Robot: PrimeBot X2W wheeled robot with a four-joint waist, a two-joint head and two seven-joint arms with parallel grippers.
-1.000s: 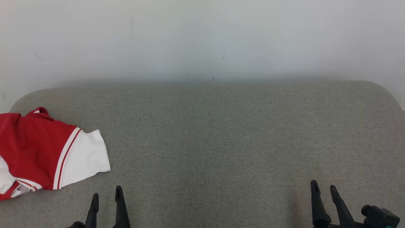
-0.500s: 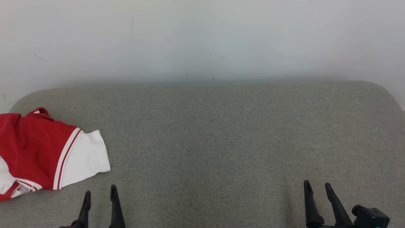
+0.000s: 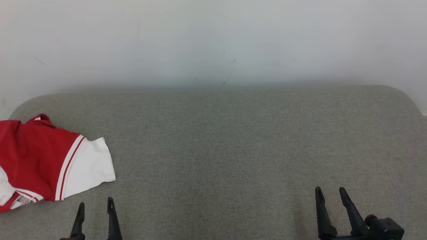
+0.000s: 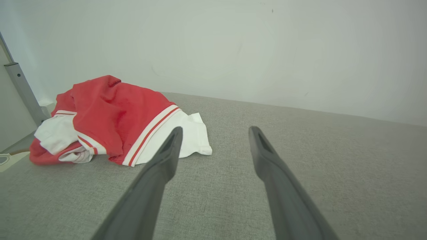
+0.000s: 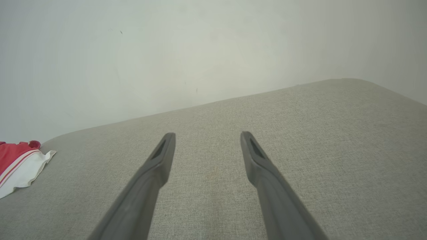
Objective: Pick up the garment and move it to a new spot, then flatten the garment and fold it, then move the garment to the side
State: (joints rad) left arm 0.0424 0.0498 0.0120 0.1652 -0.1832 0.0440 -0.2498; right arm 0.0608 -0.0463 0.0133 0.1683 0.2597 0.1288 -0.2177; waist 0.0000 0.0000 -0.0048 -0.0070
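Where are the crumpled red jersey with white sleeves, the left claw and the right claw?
crumpled red jersey with white sleeves [image 3: 33, 156]: head view, on its red body.
left claw [image 3: 95, 201]: head view, midway between its fingertips.
right claw [image 3: 330, 189]: head view, midway between its fingertips.

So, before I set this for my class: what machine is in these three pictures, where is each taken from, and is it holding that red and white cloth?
It is a two-armed robot. One picture looks down from its head; the other two look along each arm's pair of long dark fingers. In the head view the left gripper sits lower left and the right gripper lower right, both open and holding nothing. A crumpled red sports jersey with white sleeves and striped trim lies at the left end of a grey woven fabric surface that runs back to a pale wall. Neither gripper touches the jersey.
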